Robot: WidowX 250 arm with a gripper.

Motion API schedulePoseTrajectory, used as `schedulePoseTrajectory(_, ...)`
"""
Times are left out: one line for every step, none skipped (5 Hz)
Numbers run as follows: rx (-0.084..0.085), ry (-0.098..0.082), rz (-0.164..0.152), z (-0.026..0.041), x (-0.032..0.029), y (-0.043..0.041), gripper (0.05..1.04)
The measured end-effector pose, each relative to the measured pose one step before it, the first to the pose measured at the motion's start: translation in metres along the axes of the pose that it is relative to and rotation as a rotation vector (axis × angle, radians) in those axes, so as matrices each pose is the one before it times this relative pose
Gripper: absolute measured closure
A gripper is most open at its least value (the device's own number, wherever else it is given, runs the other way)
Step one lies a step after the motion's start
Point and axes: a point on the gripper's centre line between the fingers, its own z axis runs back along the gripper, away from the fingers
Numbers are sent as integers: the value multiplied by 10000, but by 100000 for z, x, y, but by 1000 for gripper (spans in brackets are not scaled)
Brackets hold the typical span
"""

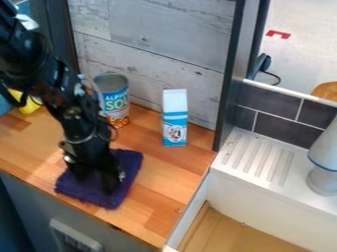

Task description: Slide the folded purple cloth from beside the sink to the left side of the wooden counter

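The black gripper (pixel 99 179) hangs from the arm at the left and points down onto a folded dark purple cloth (pixel 129 170) on the wooden counter. Its tip is over the middle of the cloth and appears to touch it; the arm hides part of the fabric. Whether any cloth is pinched cannot be made out. Behind the gripper, close to the wall, stands a soup can (pixel 113 101) with a blue and orange label. Right of the can is an upright blue and white carton (pixel 175 118).
Wooden planks (pixel 158 44) form the back wall, with a dark post (pixel 227 93) at its right end. A white sink (pixel 263 192) with a ridged ledge adjoins the counter (pixel 168 194). A grey-white object (pixel 323 162) stands at the right edge. Something yellow (pixel 27 104) lies behind the arm.
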Motion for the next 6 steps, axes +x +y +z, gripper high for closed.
schedulePoseTrajectory(86,5,453,-280,1037,2933,80)
schedulePoseTrajectory(112,-24,658,-137,1308,3573,81)
schedulePoseTrajectory(233,185,259,-80,947,1548,80)
schedulePoseTrajectory(138,-21,190,-53,404,1068,80)
schedulePoseTrajectory(159,18,289,23,219,1335,80)
schedulePoseTrajectory(388,130,394,146,-487,1999,80)
